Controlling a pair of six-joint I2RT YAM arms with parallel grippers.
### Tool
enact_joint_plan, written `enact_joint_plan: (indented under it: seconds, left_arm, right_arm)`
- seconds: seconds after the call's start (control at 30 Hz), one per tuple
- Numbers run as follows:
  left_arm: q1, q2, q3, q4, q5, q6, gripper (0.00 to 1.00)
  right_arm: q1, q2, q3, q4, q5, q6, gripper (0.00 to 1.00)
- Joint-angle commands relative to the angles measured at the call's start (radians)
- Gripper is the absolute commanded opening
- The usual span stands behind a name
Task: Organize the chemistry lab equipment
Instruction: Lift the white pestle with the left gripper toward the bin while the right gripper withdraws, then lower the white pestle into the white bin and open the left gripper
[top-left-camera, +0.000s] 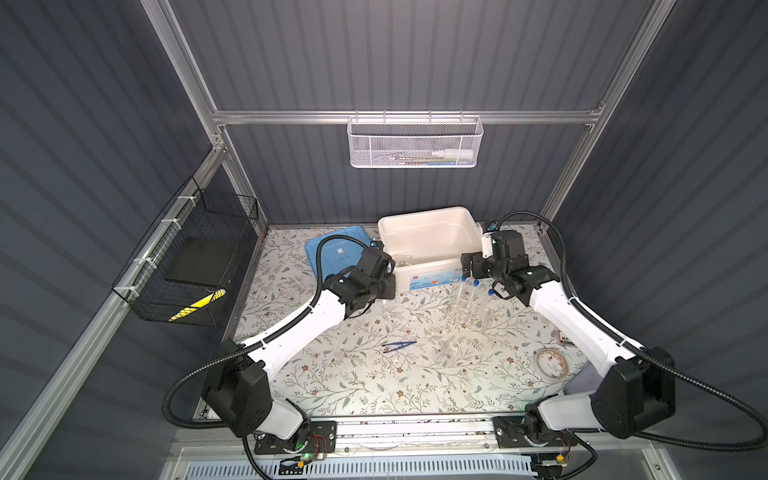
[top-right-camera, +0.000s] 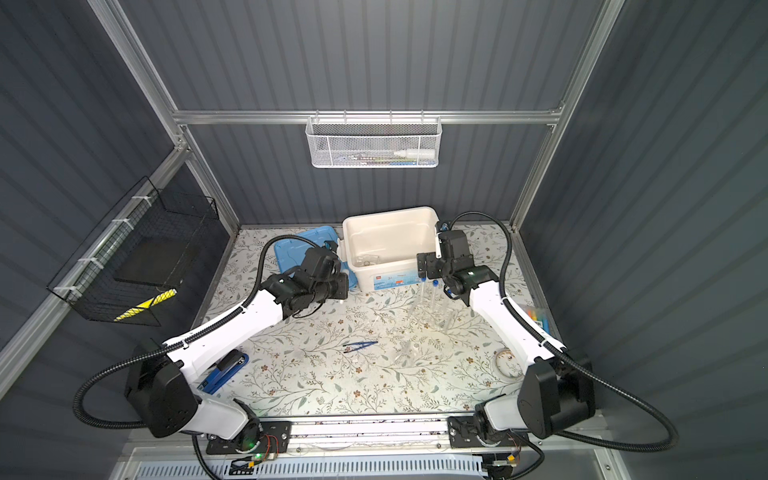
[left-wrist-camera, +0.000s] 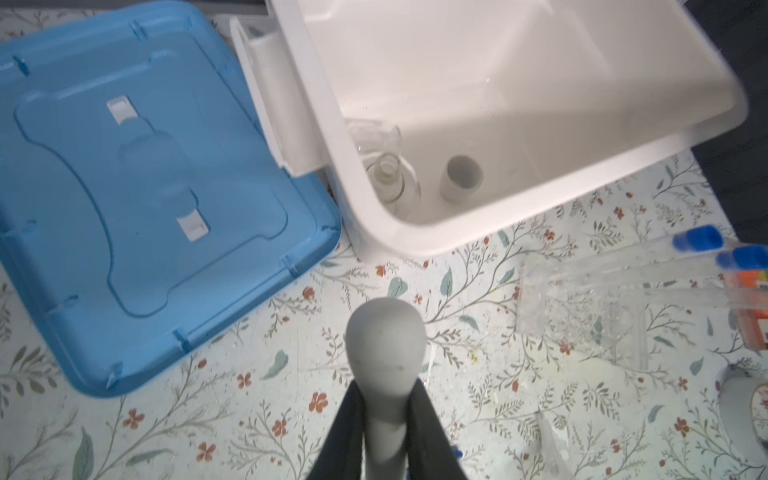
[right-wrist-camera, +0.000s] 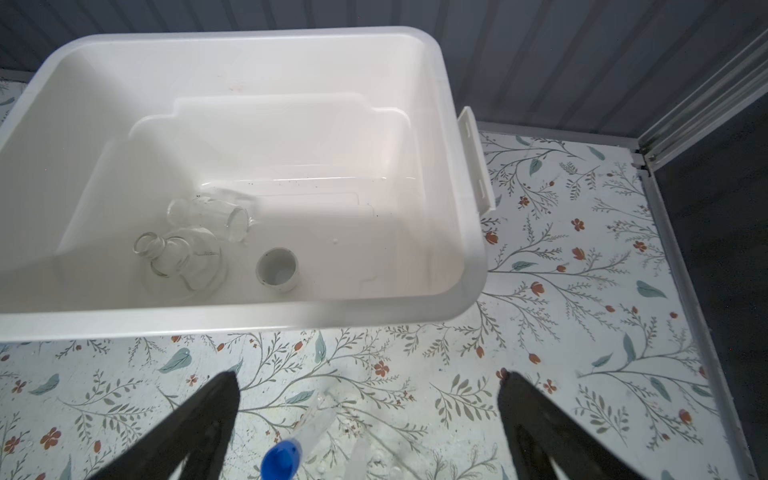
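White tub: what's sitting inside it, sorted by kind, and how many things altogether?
Inside the white tub:
Clear glass jars: 2
Small white cup: 1
Total: 3
Not counted: the white pestle, held in the left claw and not in the tub.

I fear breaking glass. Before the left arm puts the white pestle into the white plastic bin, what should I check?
1. The left gripper is shut on the white club-shaped pestle: ok.
2. The white plastic bin is open, blue plastic lid lying beside it: ok.
3. Free floor in the bin beside the small white bowl and clear glass vessels: ok.
4. The right gripper is open, outside the bin, over a blue-capped test tube: ok.
5. Pestle high enough to pass the bin's rim: cannot tell.
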Motion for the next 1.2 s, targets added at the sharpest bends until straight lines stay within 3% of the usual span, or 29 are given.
enact_joint_plan:
  seconds: [0.0,0.2,0.43,0.77,0.93,1.17]
  left_arm:
    - [0.02,0.052,0.112,0.057,0.064,0.092,0.2]
    - [0.037,0.188,0.328,0.057,0.098,0.174,0.2]
    - [0.06,0.34,0.519,0.043,0.161,0.258,0.2]
    - [0.105,0.636,0.894,-0.064,0.294,0.457,0.19]
    - [0.115,0.718,0.95,-0.058,0.328,0.548,0.19]
    - [0.145,0.803,0.981,-0.016,0.399,0.553,0.19]
  right_arm:
    - [-0.022,-0.023,-0.018,0.019,-0.027,0.019,0.99]
    - [-0.112,-0.008,0.01,-0.046,-0.106,0.087,0.98]
    - [-0.241,0.051,0.067,-0.085,-0.295,0.103,0.96]
    - [-0.285,0.169,0.147,-0.106,-0.405,0.1,0.93]
    - [-0.288,0.206,0.173,-0.095,-0.438,0.099,0.93]
    - [-0.288,0.246,0.205,-0.062,-0.468,0.12,0.92]
